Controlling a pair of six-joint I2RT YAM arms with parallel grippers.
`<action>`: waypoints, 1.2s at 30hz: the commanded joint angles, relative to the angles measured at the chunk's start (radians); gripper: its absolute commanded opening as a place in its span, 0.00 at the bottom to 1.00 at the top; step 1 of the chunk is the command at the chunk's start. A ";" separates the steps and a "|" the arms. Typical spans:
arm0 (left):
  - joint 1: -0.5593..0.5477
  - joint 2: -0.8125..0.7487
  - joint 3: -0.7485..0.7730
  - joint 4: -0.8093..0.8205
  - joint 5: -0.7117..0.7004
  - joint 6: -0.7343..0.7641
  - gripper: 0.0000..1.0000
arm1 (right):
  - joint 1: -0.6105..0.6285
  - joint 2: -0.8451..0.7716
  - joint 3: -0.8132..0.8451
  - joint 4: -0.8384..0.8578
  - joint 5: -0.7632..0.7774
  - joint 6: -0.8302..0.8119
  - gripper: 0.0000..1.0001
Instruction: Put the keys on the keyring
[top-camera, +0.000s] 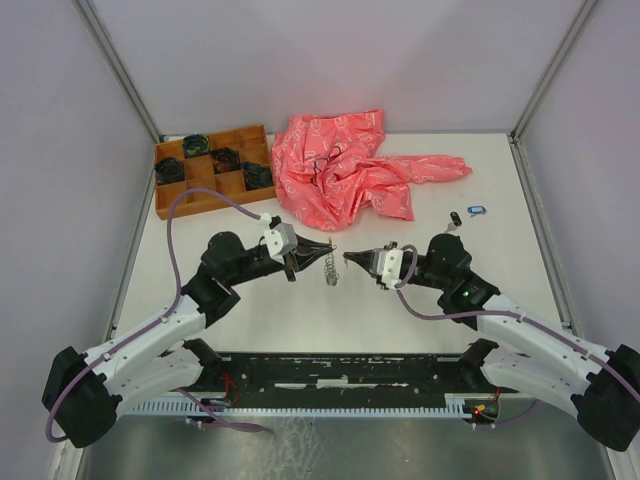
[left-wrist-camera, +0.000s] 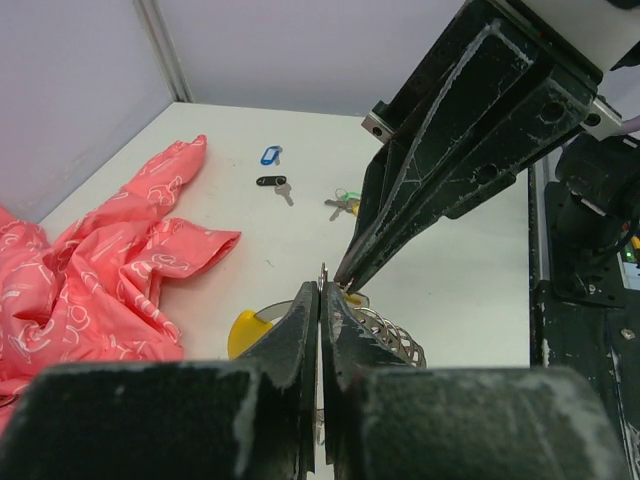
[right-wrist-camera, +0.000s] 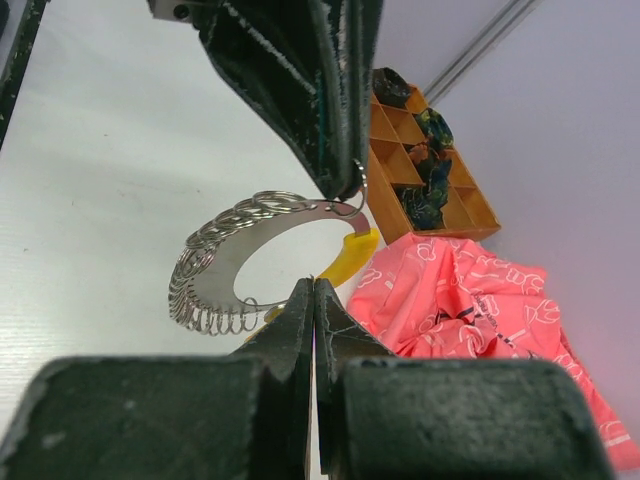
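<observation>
Bright, soft overhead light fills all three views; the matt white table carries only faint, soft-edged shadows. At six o'clock in each wrist view, the black fingers of the left gripper and of the right gripper are blurred. The silvery coiled-wire ring with a yellow plastic segment glints.

In the top view the left gripper and right gripper nearly meet at frame centre, both pinched closed, and the keyring fills the gap between them. Below them the table lies bare down to the arm bases. A crumpled pink cloth and an orange tray block the upper middle and upper left. A blue-tagged key and a black-tagged key lie right of centre, with open table around them.
</observation>
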 joint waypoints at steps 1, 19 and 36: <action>0.007 -0.014 -0.037 0.161 -0.038 -0.080 0.03 | 0.003 -0.023 0.005 0.078 0.059 0.174 0.01; 0.008 -0.136 -0.160 0.104 -0.207 -0.086 0.03 | 0.003 -0.071 0.088 -0.537 0.494 0.767 0.00; 0.008 -0.138 -0.229 0.213 -0.210 -0.156 0.03 | 0.006 0.360 -0.012 -0.043 0.914 0.794 0.01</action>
